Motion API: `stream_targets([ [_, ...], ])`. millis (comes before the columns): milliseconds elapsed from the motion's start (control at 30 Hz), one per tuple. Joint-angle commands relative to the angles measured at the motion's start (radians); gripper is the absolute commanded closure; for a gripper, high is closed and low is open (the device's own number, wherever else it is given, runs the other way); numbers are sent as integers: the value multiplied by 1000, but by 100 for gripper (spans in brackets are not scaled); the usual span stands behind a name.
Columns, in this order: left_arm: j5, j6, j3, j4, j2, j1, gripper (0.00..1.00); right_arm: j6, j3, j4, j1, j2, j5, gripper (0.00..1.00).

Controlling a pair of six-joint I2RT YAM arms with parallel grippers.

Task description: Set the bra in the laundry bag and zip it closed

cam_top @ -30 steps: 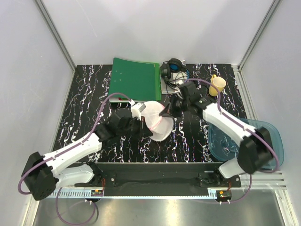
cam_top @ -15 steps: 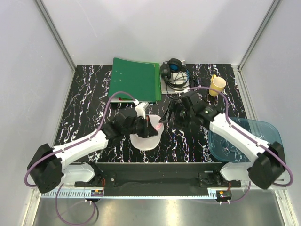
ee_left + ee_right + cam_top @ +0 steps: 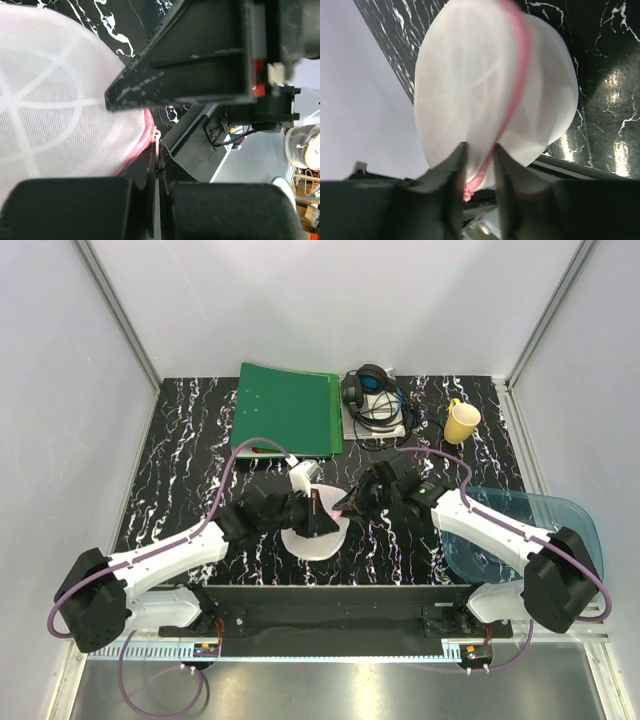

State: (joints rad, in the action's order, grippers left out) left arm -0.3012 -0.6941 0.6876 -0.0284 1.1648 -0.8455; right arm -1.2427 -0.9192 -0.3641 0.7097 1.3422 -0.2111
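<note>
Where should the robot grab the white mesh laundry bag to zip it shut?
Probably by the pink zip edge, not the round mesh faces. The faces of the laundry bag are soft and bulging, with little to pinch. The edge is a thin band standing out around the bag, so the gripper should come straight onto it, one finger on each side.

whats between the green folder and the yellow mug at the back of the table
Black headphones with blue inside the cups, lying between the green folder and the yellow mug; the top view shows it.
</note>
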Motion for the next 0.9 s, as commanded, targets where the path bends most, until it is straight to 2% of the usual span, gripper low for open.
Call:
stream_targets([
  [0, 10, 8, -6, 32, -47, -4, 100, -84, 31, 71, 8, -29, 71, 72],
  [33, 16, 10, -13, 31, -53, -3, 100, -84, 36, 77, 7, -31, 76, 89],
  [67, 20, 13, -23, 31, -57, 2, 100, -77, 37, 77, 4, -31, 78, 100],
  [133, 51, 18, -33, -19, -74, 14, 100, -43, 37, 76, -12, -31, 73, 100],
  [167, 65, 15, -46, -78, -85, 54, 100, -25, 37, 74, -19, -34, 70, 100],
  [233, 68, -2, -92, -99, -151, 118, 100, 58, 30, 76, -38, -31, 43, 100],
  [333, 42, 16, -155, -139, -229, 288, 100, 184, -4, 77, -96, -2, -62, 100],
  [433, 11, 56, -160, -186, -254, 350, 100, 305, -59, 80, -121, 26, -137, 100],
  [567, -36, 68, -174, -188, -272, 359, 100, 440, -156, 74, -144, 115, -264, 100],
  [633, -109, 48, -183, -127, -289, 353, 100, 509, -240, 56, -150, 194, -303, 100],
  [700, -110, 12, -169, -108, -297, 323, 100, 548, -358, -13, -148, 264, -329, 100],
  [733, -87, 2, -143, -97, -294, 268, 100, 551, -401, -48, -147, 332, -320, 100],
  [767, -73, -27, -131, -85, -272, 235, 100, 552, -444, -88, -145, 363, -289, 95],
  [800, -64, -44, -120, -67, -257, 200, 100, 552, -524, -187, -144, 392, -260, 73],
  [833, -34, -60, -99, -30, -242, 133, 100, 557, -559, -244, -141, 432, -222, 66],
  [867, -13, -83, -88, -18, -206, 102, 100, 571, -587, -295, -135, 439, -121, 61],
])
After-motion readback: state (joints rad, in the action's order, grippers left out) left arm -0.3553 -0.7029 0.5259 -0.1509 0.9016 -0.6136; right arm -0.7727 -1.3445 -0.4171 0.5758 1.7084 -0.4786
